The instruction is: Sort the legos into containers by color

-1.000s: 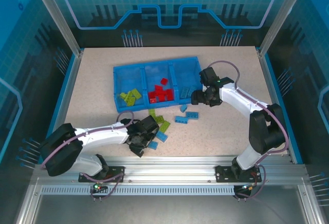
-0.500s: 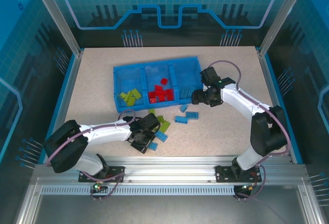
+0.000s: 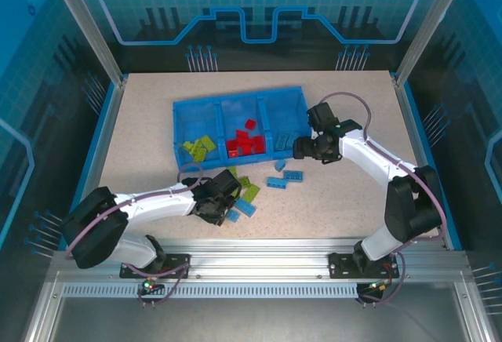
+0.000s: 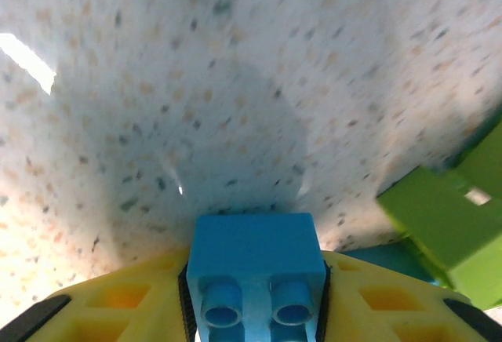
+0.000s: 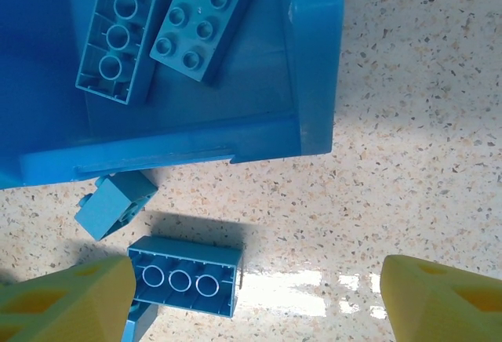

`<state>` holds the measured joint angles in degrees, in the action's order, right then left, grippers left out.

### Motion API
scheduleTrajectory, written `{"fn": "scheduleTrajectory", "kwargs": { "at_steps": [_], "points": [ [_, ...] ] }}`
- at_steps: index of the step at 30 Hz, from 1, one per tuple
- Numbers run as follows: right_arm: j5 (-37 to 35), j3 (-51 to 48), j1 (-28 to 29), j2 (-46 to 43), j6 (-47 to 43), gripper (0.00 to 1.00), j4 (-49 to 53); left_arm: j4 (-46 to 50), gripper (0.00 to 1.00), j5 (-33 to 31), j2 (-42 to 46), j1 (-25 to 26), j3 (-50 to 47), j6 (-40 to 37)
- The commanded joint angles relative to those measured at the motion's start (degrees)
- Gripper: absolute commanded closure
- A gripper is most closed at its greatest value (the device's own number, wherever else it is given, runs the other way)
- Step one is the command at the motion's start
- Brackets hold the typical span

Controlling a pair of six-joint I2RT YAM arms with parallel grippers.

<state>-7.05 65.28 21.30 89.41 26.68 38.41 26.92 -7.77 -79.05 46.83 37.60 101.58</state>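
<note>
**Left end effector** (image 3: 222, 203): sits by the near edge of the worktop (image 3: 141, 122), left of centre. It is clenched on one held blue brick (image 4: 255, 275), studs toward the wrist camera. Whether the brick is clear of the surface cannot be told. A lime-green brick (image 4: 447, 216) lies just beside it.

**Loose pile** (image 3: 249, 193): green and blue pieces between the left end effector and the tray.

**Tray** (image 3: 235, 101): sits on the far half of the worktop and has three compartments.
- Left: lime-green legos (image 3: 198, 147).
- Middle: red legos (image 3: 247, 144).
- Right: blue legos (image 3: 286, 140).

The blue compartment lies away and to the right of the held blue brick, beyond the loose pile. It is judged the farthest of the three for this arm.

**Right end effector** (image 5: 255, 299): released, fingers wide, hovering just outside the tray's near right corner.

**Upturned blue brick** (image 5: 184, 275): lies below the right end effector on the worktop, offset toward one finger.
- Long axis: runs from finger to finger, so closing would likely meet its short ends.
- Nearer arm: the right.
- Way to the blue compartment: just past the tray wall.
</note>
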Motion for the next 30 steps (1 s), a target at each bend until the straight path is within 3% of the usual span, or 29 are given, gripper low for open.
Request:
{"fn": "scheduleTrajectory", "kwargs": {
  "at_steps": [1, 10, 18, 30],
  "points": [
    [0.2, -1.5, -0.9, -2.0, 1.1, 0.17, 0.4, 2.7, 0.57, -4.9, 2.2, -0.3, 2.6, -4.0],
    [6.5, -8.7, 0.9, -7.2, -3.5, 0.19, -5.4, 10.9, 0.57, -12.1, 4.6, -0.9, 13.6, -15.1],
    [4.3, -13.5, 3.6, -8.2, -1.3, 0.19, -6.8, 10.9, 0.57, -13.7, -0.7, -3.4, 28.0, -28.9],
    [3.0, -17.9, 3.6, -11.6, 1.8, 0.19, -7.1, 3.2, 0.57, -4.1, -21.4, -5.3, 51.3, -43.1]
  ]
}}
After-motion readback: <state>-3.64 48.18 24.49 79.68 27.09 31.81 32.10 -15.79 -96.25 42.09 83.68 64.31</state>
